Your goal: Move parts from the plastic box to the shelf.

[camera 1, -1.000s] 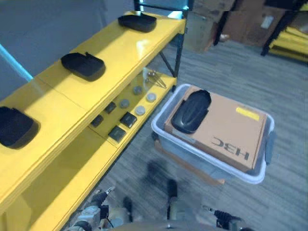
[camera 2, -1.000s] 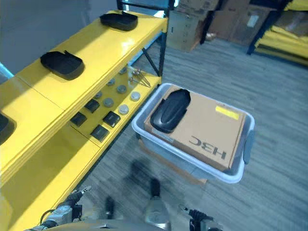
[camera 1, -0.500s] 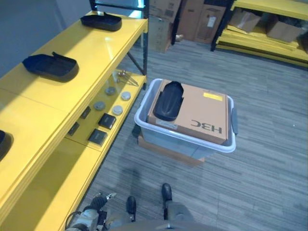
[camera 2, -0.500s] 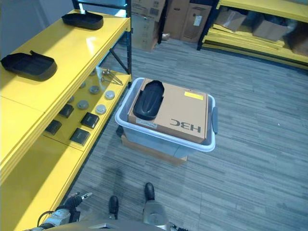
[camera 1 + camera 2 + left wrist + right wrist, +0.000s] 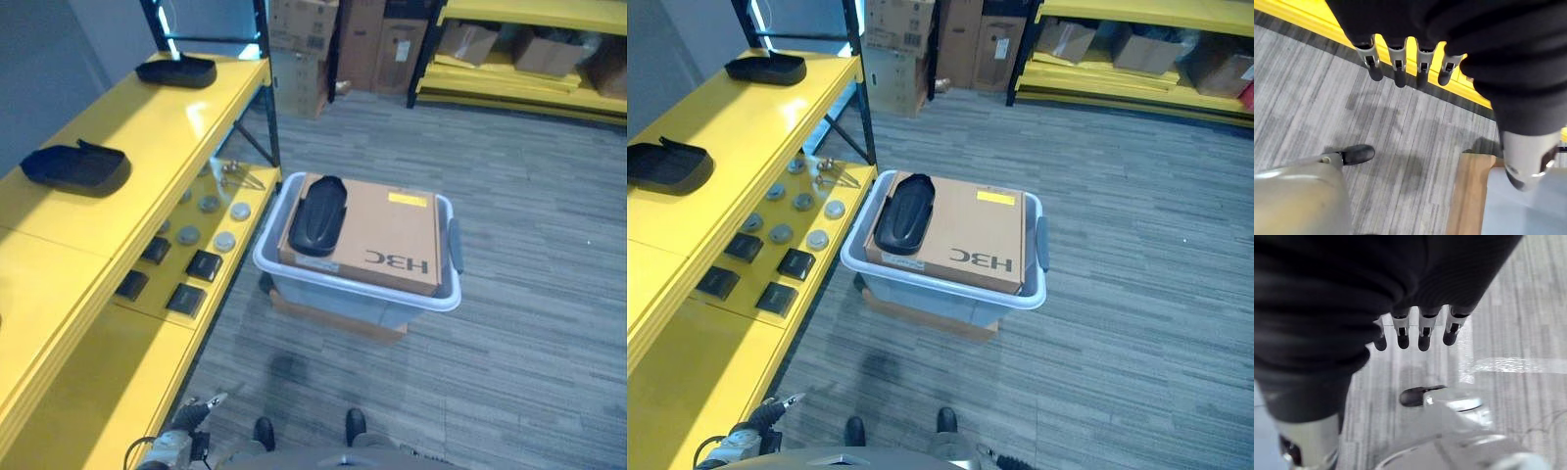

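While black oblong part (image 5: pixel 317 213) lies atop box, both hands hang relaxed, seemingly empty.

Plastic box (image 5: pixel 294 279): translucent grey-white tote with a rolled rim and a grey side handle, standing upright on the floor just beside the yellow shelf (image 5: pixel 127 137), on a low wooden base. Inside it, a brown cardboard carton (image 5: pixel 382 235) lies flat and fills most of the opening. Part (image 5: pixel 317 215): black, elongated, shallow moulded tray with rounded ends, lying flat on the carton along the edge nearest the shelf. Two like black parts rest on the shelf's top level, well apart: one (image 5: pixel 76 166) nearer, one (image 5: pixel 176 70) at the far end. Small dark squares and grey discs lie on the shelf's lower level.
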Available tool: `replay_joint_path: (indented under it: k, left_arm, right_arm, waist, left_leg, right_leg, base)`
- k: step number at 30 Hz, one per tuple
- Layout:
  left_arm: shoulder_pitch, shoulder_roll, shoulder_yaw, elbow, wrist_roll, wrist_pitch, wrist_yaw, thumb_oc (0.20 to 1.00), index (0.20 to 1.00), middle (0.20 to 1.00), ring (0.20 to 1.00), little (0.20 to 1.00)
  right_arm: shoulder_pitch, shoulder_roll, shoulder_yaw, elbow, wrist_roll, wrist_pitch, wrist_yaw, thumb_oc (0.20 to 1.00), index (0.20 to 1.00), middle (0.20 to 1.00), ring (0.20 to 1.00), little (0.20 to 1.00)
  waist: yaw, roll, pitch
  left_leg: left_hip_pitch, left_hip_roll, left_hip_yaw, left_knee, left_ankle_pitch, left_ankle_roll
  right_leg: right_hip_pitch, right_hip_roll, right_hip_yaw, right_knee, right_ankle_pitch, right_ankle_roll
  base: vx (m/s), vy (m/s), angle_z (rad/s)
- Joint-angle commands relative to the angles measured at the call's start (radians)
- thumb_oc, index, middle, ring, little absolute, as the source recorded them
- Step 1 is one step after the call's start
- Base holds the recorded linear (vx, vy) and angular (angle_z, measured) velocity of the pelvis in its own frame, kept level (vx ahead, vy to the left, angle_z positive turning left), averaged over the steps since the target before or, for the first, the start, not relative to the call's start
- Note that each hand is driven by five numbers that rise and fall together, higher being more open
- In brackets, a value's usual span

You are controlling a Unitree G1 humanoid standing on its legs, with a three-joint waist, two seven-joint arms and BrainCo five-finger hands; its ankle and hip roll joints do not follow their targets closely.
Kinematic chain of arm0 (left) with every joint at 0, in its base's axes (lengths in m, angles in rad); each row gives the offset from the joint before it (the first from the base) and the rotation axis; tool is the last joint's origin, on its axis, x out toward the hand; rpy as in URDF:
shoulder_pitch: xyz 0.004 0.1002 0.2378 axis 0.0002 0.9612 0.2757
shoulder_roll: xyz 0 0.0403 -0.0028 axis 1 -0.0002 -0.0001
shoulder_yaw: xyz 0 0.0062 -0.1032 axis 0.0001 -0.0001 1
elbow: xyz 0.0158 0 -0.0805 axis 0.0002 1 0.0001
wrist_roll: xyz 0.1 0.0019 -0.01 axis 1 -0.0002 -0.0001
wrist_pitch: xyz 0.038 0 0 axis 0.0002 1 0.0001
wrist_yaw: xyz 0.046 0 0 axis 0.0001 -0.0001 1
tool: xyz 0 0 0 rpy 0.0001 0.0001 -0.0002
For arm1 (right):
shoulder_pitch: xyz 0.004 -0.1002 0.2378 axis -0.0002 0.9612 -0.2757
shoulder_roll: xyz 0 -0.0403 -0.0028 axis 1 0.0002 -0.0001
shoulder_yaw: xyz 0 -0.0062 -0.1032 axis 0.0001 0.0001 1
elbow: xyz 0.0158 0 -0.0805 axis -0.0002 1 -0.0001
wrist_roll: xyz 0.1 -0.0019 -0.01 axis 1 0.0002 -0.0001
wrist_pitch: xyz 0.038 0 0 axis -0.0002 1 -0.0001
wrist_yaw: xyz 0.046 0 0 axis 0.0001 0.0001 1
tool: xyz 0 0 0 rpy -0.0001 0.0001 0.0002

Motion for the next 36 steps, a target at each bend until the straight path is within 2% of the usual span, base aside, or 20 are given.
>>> replay_joint_path:
  k: [1, 3, 4, 5, 6, 9, 11, 15, 17, 20, 22, 23, 26, 29, 30, 31, 33, 35, 36]
  left_arm:
    - [-0.045, 0.009, 0.01, 0.004, -0.034, 0.002, 0.001, 1.0, 1.0, 1.0, 1.0, 1.0]
    - [-0.034, 0.0, 0.027, -0.001, -0.028, -0.003, -0.013, 1.0, 1.0, 1.0, 1.0, 1.0]
    - [-0.032, -0.003, 0.03, 0.002, -0.015, -0.003, -0.019, 1.0, 1.0, 1.0, 1.0, 1.0]
    - [-0.031, -0.008, 0.03, 0.006, -0.003, -0.002, -0.021, 1.0, 1.0, 1.0, 1.0, 1.0]
    - [-0.023, -0.013, 0.021, 0.015, 0.009, -0.011, -0.022, 1.0, 1.0, 1.0, 1.0, 1.0]
    - [-0.012, -0.021, 0.001, 0.037, 0.035, -0.028, -0.001, 1.0, 1.0, 1.0, 1.0, 1.0]
    - [-0.018, -0.023, 0.001, 0.058, 0.048, -0.028, 0.003, 1.0, 1.0, 1.0, 1.0, 1.0]
    - [-0.027, -0.016, -0.021, 0.071, 0.078, -0.057, 0.007, 1.0, 1.0, 1.0, 1.0, 1.0]
    - [-0.041, 0.015, -0.011, 0.055, 0.004, -0.046, 0.006, 1.0, 1.0, 1.0, 1.0, 1.0]
    - [-0.05, 0.03, -0.009, 0.049, 0.027, -0.041, -0.012, 1.0, 1.0, 1.0, 1.0, 1.0]
    - [-0.057, 0.043, -0.014, 0.043, 0.052, -0.019, -0.052, 1.0, 1.0, 1.0, 1.0, 1.0]
    - [-0.058, 0.045, -0.023, 0.043, 0.079, -0.004, -0.074, 1.0, 1.0, 1.0, 1.0, 1.0]
    - [-0.053, 0.046, -0.042, 0.042, 0.1, 0.024, -0.088, 1.0, 1.0, 1.0, 1.0, 1.0]
    - [-0.049, 0.052, -0.051, 0.056, 0.058, 0.05, -0.08, 1.0, 1.0, 1.0, 1.0, 1.0]
    - [-0.059, 0.052, -0.044, 0.071, 0.04, 0.061, -0.081, 1.0, 1.0, 1.0, 1.0, 1.0]
    - [-0.06, 0.051, -0.042, 0.074, 0.039, 0.063, -0.082, 1.0, 1.0, 1.0, 1.0, 1.0]
    - [-0.062, 0.044, -0.029, 0.086, 0.045, 0.065, -0.082, 1.0, 1.0, 1.0, 1.0, 1.0]
    - [-0.062, 0.044, -0.02, 0.091, 0.034, 0.059, -0.086, 1.0, 1.0, 1.0, 1.0, 1.0]
    - [-0.063, 0.041, -0.013, 0.091, 0.034, 0.052, -0.086, 1.0, 1.0, 1.0, 1.0, 1.0]
  right_arm:
    - [-0.024, -0.025, 0.031, 0.015, 0.007, 0.017, -0.001, 1.0, 1.0, 1.0, 1.0, 1.0]
    - [-0.031, -0.032, 0.039, 0.016, -0.016, 0.022, -0.015, 1.0, 1.0, 1.0, 1.0, 1.0]
    - [-0.033, -0.033, 0.039, 0.019, -0.011, 0.024, -0.024, 1.0, 1.0, 1.0, 1.0, 1.0]
    - [-0.034, -0.036, 0.036, 0.027, 0.007, 0.023, -0.033, 1.0, 1.0, 1.0, 1.0, 1.0]
    - [-0.035, -0.04, 0.025, 0.038, 0.033, 0.014, -0.039, 1.0, 1.0, 1.0, 1.0, 1.0]
    - [-0.032, -0.044, 0.007, 0.042, 0.019, -0.006, -0.075, 1.0, 1.0, 1.0, 1.0, 1.0]
    - [-0.037, -0.041, 0.009, 0.052, 0.001, -0.009, -0.075, 1.0, 1.0, 1.0, 1.0, 1.0]
    - [-0.03, -0.026, 0.013, 0.052, 0.041, -0.019, -0.069, 1.0, 1.0, 1.0, 1.0, 1.0]
    - [-0.023, -0.005, 0.034, 0.044, 0.013, -0.027, -0.07, 1.0, 1.0, 1.0, 1.0, 1.0]
    - [-0.023, 0.005, 0.034, 0.043, 0.035, -0.041, -0.071, 1.0, 1.0, 1.0, 1.0, 1.0]
    - [-0.022, 0.011, 0.03, 0.035, 0.066, -0.054, -0.091, 1.0, 1.0, 1.0, 1.0, 1.0]
    - [-0.021, 0.012, 0.014, 0.034, 0.072, -0.065, -0.097, 1.0, 1.0, 1.0, 1.0, 1.0]
    - [-0.017, 0.008, -0.001, 0.03, 0.067, -0.101, -0.087, 1.0, 1.0, 1.0, 1.0, 1.0]
    - [-0.013, 0.01, 0.006, 0.017, 0.04, -0.115, -0.084, 1.0, 1.0, 1.0, 1.0, 1.0]
    - [-0.007, 0.01, 0.017, 0.017, 0.034, -0.121, -0.079, 1.0, 1.0, 1.0, 1.0, 1.0]
    - [-0.006, 0.01, 0.019, 0.017, 0.031, -0.119, -0.078, 1.0, 1.0, 1.0, 1.0, 1.0]
    - [-0.005, 0.015, 0.026, 0.022, 0.009, -0.114, -0.077, 1.0, 1.0, 1.0, 1.0, 1.0]
    - [-0.017, 0.021, 0.03, 0.029, -0.02, -0.111, -0.073, 1.0, 1.0, 1.0, 1.0, 1.0]
    - [-0.021, 0.022, 0.034, 0.031, -0.031, -0.109, -0.066, 1.0, 1.0, 1.0, 1.0, 1.0]
  waist:
    - [0.003, -0.052, 0.063]
    - [0.02, -0.061, 0.09]
    - [0.025, -0.06, 0.093]
    - [0.029, -0.058, 0.094]
    - [0.035, -0.048, 0.096]
    - [0.051, -0.034, 0.101]
    - [0.058, -0.036, 0.089]
    - [0.055, -0.032, 0.068]
    - [0.052, -0.031, 0.059]
    - [0.052, -0.029, 0.06]
    - [0.046, -0.02, 0.063]
    - [0.036, -0.016, 0.07]
    - [0.022, -0.01, 0.082]
    - [-0.004, -0.012, 0.084]
    - [-0.02, -0.026, 0.079]
    - [-0.023, -0.03, 0.079]
    - [-0.034, -0.048, 0.077]
    - [-0.037, -0.057, 0.084]
    - [-0.041, -0.058, 0.091]
  left_leg:
    - [-0.08, -0.018, -0.028, 0.225, -0.046, 0.038]
    - [-0.179, -0.037, -0.071, 0.392, -0.011, 0.039]
    - [-0.193, -0.039, -0.072, 0.383, -0.003, 0.035]
    - [-0.198, -0.037, -0.065, 0.351, 0.002, 0.029]
    - [-0.193, -0.022, -0.054, 0.26, 0.026, 0.015]
    - [-0.214, 0.002, -0.065, 0.12, 0.09, -0.01]
    - [-0.185, -0.002, -0.066, 0.06, 0.076, -0.006]
    - [-0.119, -0.029, -0.097, 0.038, 0.031, 0.014]
    - [-0.095, -0.065, -0.102, 0.065, -0.013, 0.048]
    - [-0.094, -0.076, -0.102, 0.081, -0.025, 0.068]
    - [-0.085, -0.08, -0.093, 0.084, -0.031, 0.09]
    - [-0.075, -0.084, -0.081, 0.085, -0.039, 0.106]
    - [-0.062, -0.09, -0.074, 0.08, -0.049, 0.125]
    - [-0.054, -0.1, -0.079, 0.066, -0.051, 0.126]
    - [-0.05, -0.114, -0.092, 0.06, -0.06, 0.12]
    - [-0.048, -0.117, -0.095, 0.058, -0.062, 0.119]
    - [-0.029, -0.126, -0.094, 0.054, -0.088, 0.111]
    - [-0.009, -0.118, -0.072, 0.061, -0.119, 0.107]
    - [0.003, -0.108, -0.068, 0.06, -0.126, 0.109]
  right_leg:
    - [-0.046, -0.055, 0.025, 0.047, 0.016, -0.003]
    - [-0.03, -0.044, 0.042, 0.056, 0.01, -0.025]
    - [-0.024, -0.041, 0.044, 0.053, 0.008, -0.024]
    - [-0.019, -0.039, 0.044, 0.051, 0.003, -0.019]
    - [-0.008, -0.038, 0.041, 0.05, -0.007, -0.011]
    - [0.019, -0.038, 0.047, 0.047, -0.029, -0.002]
    - [0.027, -0.053, 0.04, 0.028, -0.029, 0.006]
    - [0.011, -0.076, 0.032, 0.054, -0.034, 0.021]
    - [-0.012, -0.09, 0.05, 0.113, -0.046, 0.024]
    - [-0.029, -0.095, 0.055, 0.162, -0.055, 0.027]
    - [-0.06, -0.092, 0.059, 0.248, -0.074, 0.029]
    - [-0.106, -0.101, 0.06, 0.329, -0.047, 0.042]
    - [-0.152, -0.095, 0.083, 0.411, -0.028, 0.044]
    - [-0.161, -0.07, 0.115, 0.348, -0.031, 0.04]
    - [-0.147, -0.061, 0.14, 0.224, -0.01, 0.038]
    - [-0.144, -0.062, 0.144, 0.198, 0.001, 0.04]
    - [-0.161, -0.075, 0.153, 0.096, 0.079, 0.062]
    - [-0.2, -0.084, 0.135, 0.085, 0.119, 0.078]
    - [-0.218, -0.072, 0.138, 0.096, 0.117, 0.074]
  base:
    - [0.05, -0.172, 0.26]
    - [0.13, -0.128, 0.34]
    - [0.17, -0.011, 0.16]
    - [0.18, 0.093, 0.04]
    - [0.19, 0.146, -0.01]
    - [0.17, 0.192, 0.07]
    - [0.14, 0.21, 0.1]
    - [0.15, 0.23, -0.24]
    - [0.18, 0.316, -0.09]
    - [0.09, 0.175, 0.1]
    - [0.11, 0.239, 0.02]
    - [0.09, 0.2, -0.11]
    - [0.1, 0.147, -0.18]
    - [0.15, 0.002, -0.07]
    - [0.19, -0.104, 0.11]
    - [0.2, -0.148, 0.05]
    - [0.16, -0.175, 0.08]
    - [0.14, -0.233, 0.09]
    - [0.1, -0.319, -0.07]
